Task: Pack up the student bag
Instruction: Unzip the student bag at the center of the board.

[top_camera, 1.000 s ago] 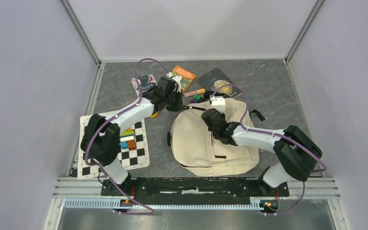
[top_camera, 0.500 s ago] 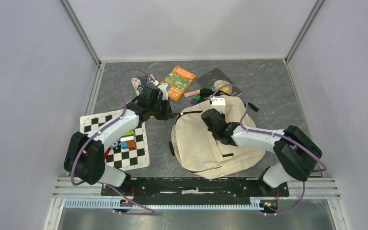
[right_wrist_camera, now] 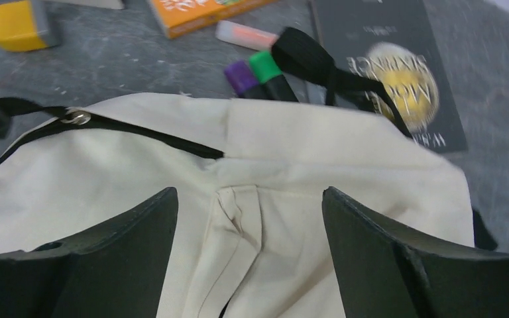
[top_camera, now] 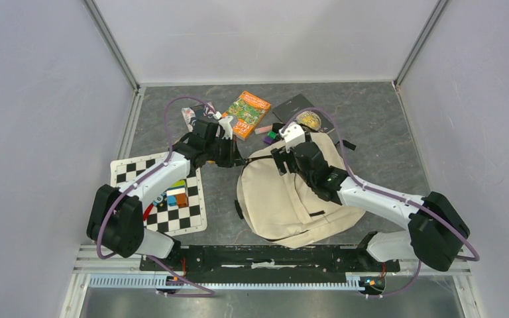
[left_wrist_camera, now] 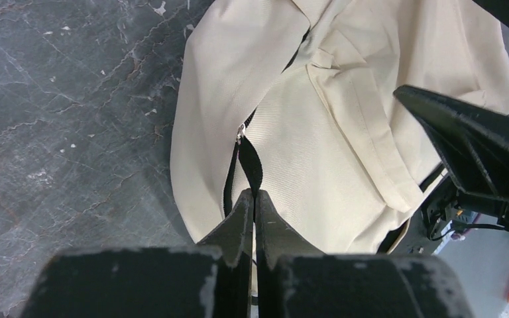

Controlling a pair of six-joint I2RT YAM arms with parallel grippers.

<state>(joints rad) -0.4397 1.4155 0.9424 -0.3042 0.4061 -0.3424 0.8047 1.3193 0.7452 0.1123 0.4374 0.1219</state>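
Note:
The cream student bag [top_camera: 285, 199] lies flat in the middle of the table. My left gripper [top_camera: 232, 156] is at its left upper edge, shut on the bag's black zipper pull [left_wrist_camera: 252, 169], which runs taut from a small metal slider [left_wrist_camera: 240, 136]. Over the top end of the bag [right_wrist_camera: 305, 172] my right gripper [right_wrist_camera: 248, 199] hovers open, with only cream fabric and a folded seam showing between its fingers. In the top view the right gripper [top_camera: 280, 156] sits close to the left one. The zipper line [right_wrist_camera: 146, 136] runs black across the fabric.
Behind the bag lie an orange book [top_camera: 246, 114], a dark book [top_camera: 303, 111], a small patterned box [top_camera: 194, 114] and several highlighters [right_wrist_camera: 258, 73]. A checkered mat [top_camera: 132, 173] with coloured blocks [top_camera: 176, 193] lies on the left. A yellow object [right_wrist_camera: 13, 23] sits by the left gripper.
The right gripper has opened, let go of the bag and shifted toward its top end. The left gripper pulled the zipper strap leftward a second ago and has held still since.

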